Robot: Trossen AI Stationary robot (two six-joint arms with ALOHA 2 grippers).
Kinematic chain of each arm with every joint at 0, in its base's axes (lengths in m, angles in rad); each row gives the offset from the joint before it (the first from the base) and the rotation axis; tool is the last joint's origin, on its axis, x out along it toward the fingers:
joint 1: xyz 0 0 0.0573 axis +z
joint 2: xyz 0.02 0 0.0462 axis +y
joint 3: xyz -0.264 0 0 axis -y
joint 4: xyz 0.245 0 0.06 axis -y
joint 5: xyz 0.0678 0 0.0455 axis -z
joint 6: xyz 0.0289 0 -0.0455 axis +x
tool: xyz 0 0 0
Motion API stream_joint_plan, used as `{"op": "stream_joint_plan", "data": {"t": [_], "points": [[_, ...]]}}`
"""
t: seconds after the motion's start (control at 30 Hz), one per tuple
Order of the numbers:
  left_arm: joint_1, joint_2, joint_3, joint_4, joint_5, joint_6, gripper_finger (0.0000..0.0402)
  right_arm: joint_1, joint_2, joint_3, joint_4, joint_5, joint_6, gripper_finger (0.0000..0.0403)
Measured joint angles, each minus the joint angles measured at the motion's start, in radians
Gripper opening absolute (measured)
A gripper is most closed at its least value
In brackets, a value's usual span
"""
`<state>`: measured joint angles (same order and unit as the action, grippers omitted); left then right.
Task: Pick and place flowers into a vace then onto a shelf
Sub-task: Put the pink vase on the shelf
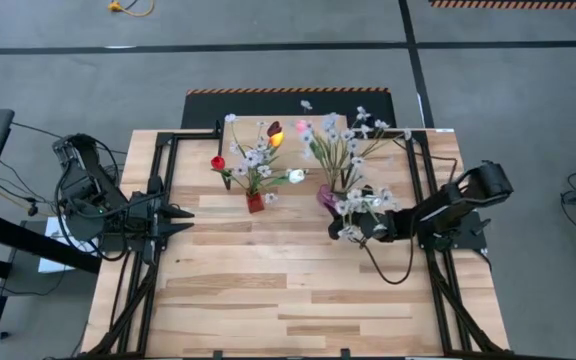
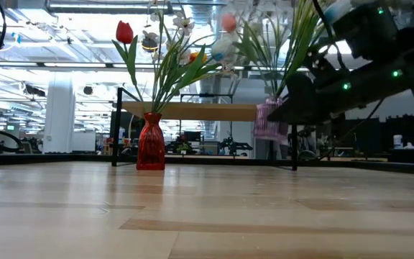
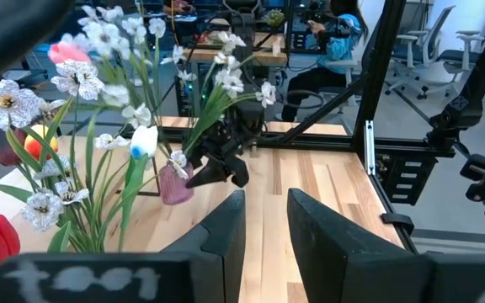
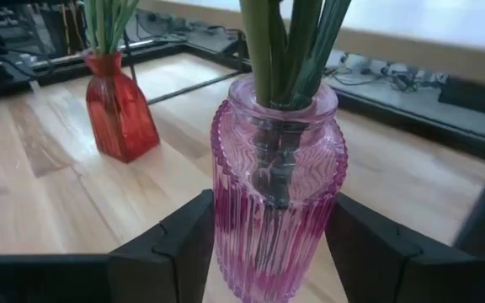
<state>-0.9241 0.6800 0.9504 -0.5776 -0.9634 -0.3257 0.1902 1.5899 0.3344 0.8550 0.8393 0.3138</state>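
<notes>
Your right gripper [image 4: 272, 244] clasped the pink vase [image 4: 276, 189] of flowers [image 1: 343, 145] just before the shelf [image 2: 192, 111], the red vase [image 1: 255, 202] at its nine o'clock, while your left gripper [image 1: 183, 220] waited, fingers slightly parted, holding nothing.

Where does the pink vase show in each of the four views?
High view: pink vase right of centre, at the right gripper, mostly under blossoms.
Low view: right of centre, before the shelf, beside the dark arm.
Left wrist view: left of centre, beyond this arm's own jaws.
Right wrist view: centre, between the jaws.
Shared landmark: red vase; not visible in the left wrist view.
</notes>
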Motion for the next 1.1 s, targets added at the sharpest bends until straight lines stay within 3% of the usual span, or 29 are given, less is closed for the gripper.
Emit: {"op": "stream_joint_plan", "data": {"t": [0.33, 0.53, 0.8, 1.1], "points": [[0.000, 0.000, 0.000, 0.000, 0.000, 0.000, 0.0080, 0.000, -0.183, 0.047, -0.238, -0.005, -0.037, 0.0183], [0.000, 0.000, 0.000, -0.001, 0.000, 0.000, 0.0080, -0.010, -0.243, 0.137, -0.391, -0.011, -0.100, 0.0202], [0.000, 0.000, 0.000, -0.006, 0.016, -0.002, 0.0080, -0.067, -0.319, 0.228, -0.539, -0.044, -0.144, 0.0182], [0.000, 0.000, 0.000, -0.011, 0.028, -0.010, 0.0080, -0.162, -0.405, 0.298, -0.697, -0.126, -0.157, 0.0195]]}}
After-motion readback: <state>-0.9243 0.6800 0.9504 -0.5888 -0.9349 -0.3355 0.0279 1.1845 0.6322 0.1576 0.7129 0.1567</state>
